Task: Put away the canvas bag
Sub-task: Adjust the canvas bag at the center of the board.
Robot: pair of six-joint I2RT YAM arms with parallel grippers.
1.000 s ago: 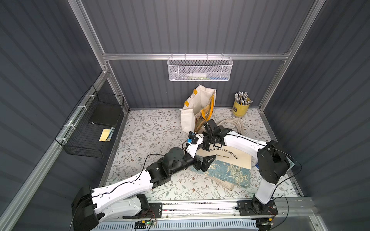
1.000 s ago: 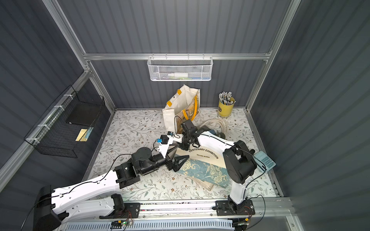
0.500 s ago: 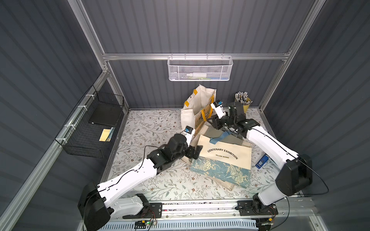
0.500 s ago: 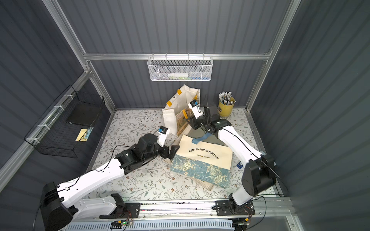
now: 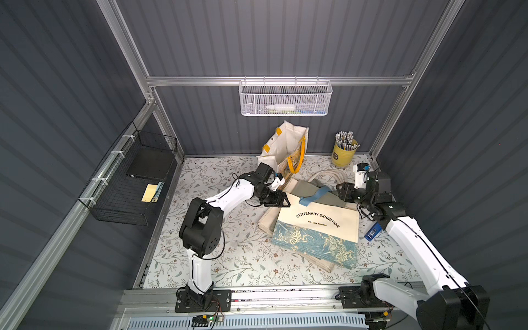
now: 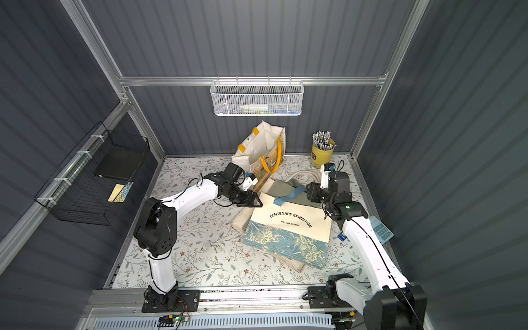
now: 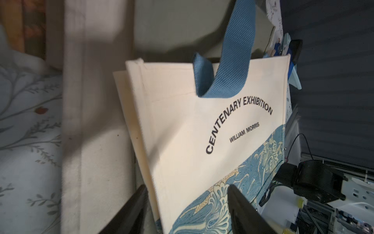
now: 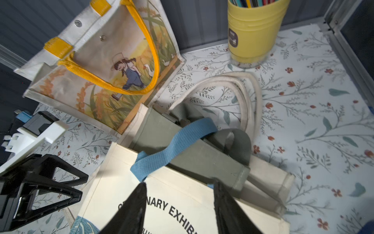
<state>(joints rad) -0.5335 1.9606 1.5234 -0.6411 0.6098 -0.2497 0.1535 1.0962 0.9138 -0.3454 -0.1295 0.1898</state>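
The canvas bag (image 5: pixel 317 225) is cream, printed CENTENARY EXHIBITION, with a blue floral band. It lies flat on top of a stack of folded bags, seen in both top views (image 6: pixel 288 225). Its blue handle (image 8: pixel 178 141) flops over a grey-green bag (image 8: pixel 157 131) beneath. My left gripper (image 5: pixel 281 200) is at the bag's far left corner. In the left wrist view it (image 7: pixel 187 186) is open, jaws astride the bag's side edge (image 7: pixel 141 125). My right gripper (image 5: pixel 341 193) hovers at the bag's far right edge. In the right wrist view it (image 8: pixel 180 183) is open above the top hem, holding nothing.
An upright bag with yellow handles (image 5: pixel 283 145) stands at the back wall, next to a yellow pencil cup (image 5: pixel 344 155). A white mesh basket (image 5: pixel 285 98) hangs on the back rail. A black wire basket (image 5: pixel 128 183) hangs on the left wall. Looped cream handles (image 5: pixel 328 174) lie behind the stack.
The right gripper swung from the stack's far left side over to its far right and opened wider. The left arm raised its elbow, and its jaws narrowed at the bag's corner.
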